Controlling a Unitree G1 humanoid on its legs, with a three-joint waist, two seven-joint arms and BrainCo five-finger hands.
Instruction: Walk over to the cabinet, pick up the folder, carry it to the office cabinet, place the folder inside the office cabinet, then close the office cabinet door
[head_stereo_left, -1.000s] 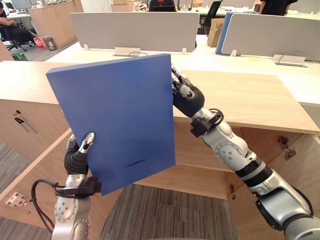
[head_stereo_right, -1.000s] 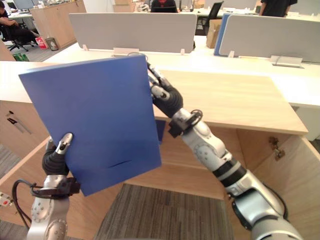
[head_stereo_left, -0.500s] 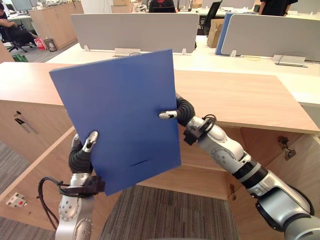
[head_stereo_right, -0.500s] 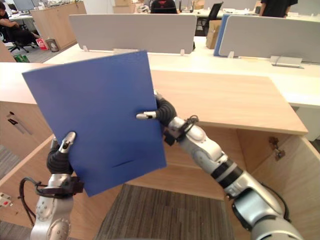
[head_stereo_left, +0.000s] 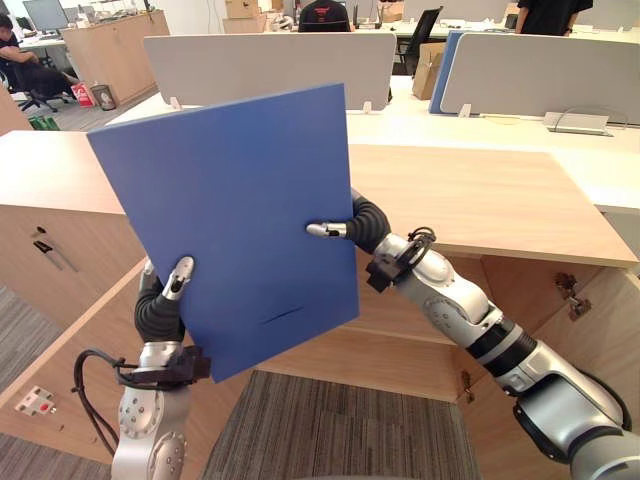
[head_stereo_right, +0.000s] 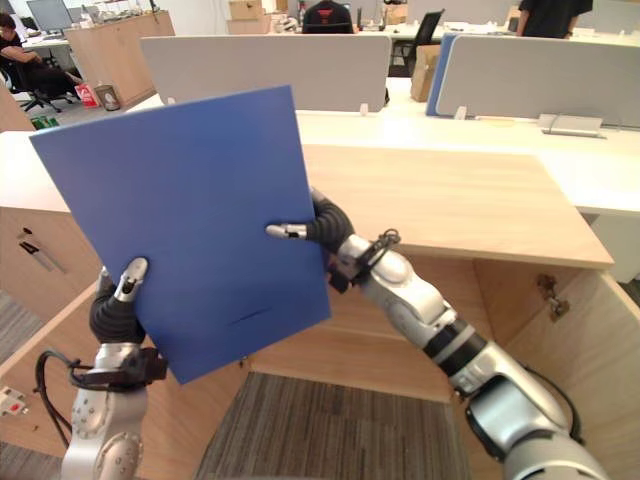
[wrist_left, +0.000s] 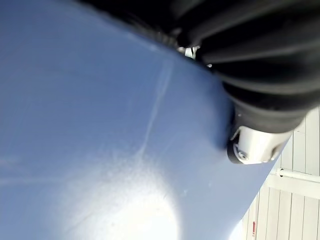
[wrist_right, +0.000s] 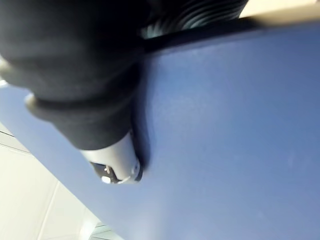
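I hold a large blue folder (head_stereo_left: 235, 220) upright in front of me, above the wooden office cabinet (head_stereo_left: 480, 190). My left hand (head_stereo_left: 160, 310) grips its lower left corner, thumb (wrist_left: 255, 145) pressed on the front face and fingers behind. My right hand (head_stereo_left: 365, 222) pinches the middle of the right edge, with its thumb (wrist_right: 112, 160) laid across the front of the folder (wrist_right: 235, 125). The folder hides the fingers behind it and part of the cabinet top.
Below the cabinet top the compartment stands open, with one door (head_stereo_left: 70, 360) swung out at the left and another (head_stereo_left: 590, 350) at the right. Grey desk dividers (head_stereo_left: 270, 60) and white desks run behind. People sit at the far back.
My right hand slid from the folder's upper right edge down to its middle and its thumb closed over the front. The folder rose a little and stands more upright.
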